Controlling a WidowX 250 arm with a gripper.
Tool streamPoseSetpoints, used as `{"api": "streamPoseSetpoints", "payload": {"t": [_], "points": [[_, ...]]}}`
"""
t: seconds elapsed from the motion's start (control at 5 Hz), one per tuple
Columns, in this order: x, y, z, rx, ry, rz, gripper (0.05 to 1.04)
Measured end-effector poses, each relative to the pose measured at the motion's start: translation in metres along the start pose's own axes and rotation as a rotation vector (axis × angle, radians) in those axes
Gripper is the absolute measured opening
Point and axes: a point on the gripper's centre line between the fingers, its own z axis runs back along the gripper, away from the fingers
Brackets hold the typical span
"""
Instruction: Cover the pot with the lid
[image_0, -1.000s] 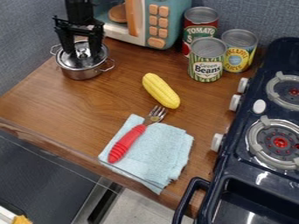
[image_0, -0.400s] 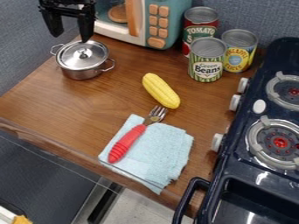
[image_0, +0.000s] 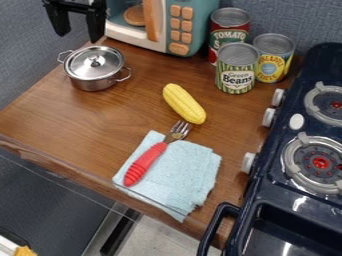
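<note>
The black gripper (image_0: 78, 34) hangs at the upper left, above and slightly behind the pot, its two fingers spread wide with nothing between them. Below it, the silver metal pot (image_0: 97, 85) stands upright near the counter's back left corner, a looped handle on each side. The shiny lid (image_0: 95, 62) with its small round knob lies on top of the pot, covering the opening and looking level. Between the fingertips and the lid there is a gap.
Right of the gripper stands a teal toy microwave (image_0: 194, 30). Three cans (image_0: 235, 75) are grouped at the back. A yellow corn cob (image_0: 184, 103) lies mid-counter, with a red-handled fork (image_0: 145, 164) on a blue cloth (image_0: 180, 175) nearer the front. The dark stove (image_0: 294, 200) borders the right.
The gripper was down around the lid's knob, its fingers closer together. It has since risen up and to the left, opened wide, and left the lid on the pot.
</note>
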Motion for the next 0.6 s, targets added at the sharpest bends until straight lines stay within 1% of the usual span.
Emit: {"api": "streamPoseSetpoints", "payload": {"t": [0.2,0.6], "points": [[-0.0006,-0.0005,-0.0008,-0.004,0.007,-0.032,1.000],[-0.0008,0.0001,-0.0009,-0.004,0.007,-0.032,1.000]]}}
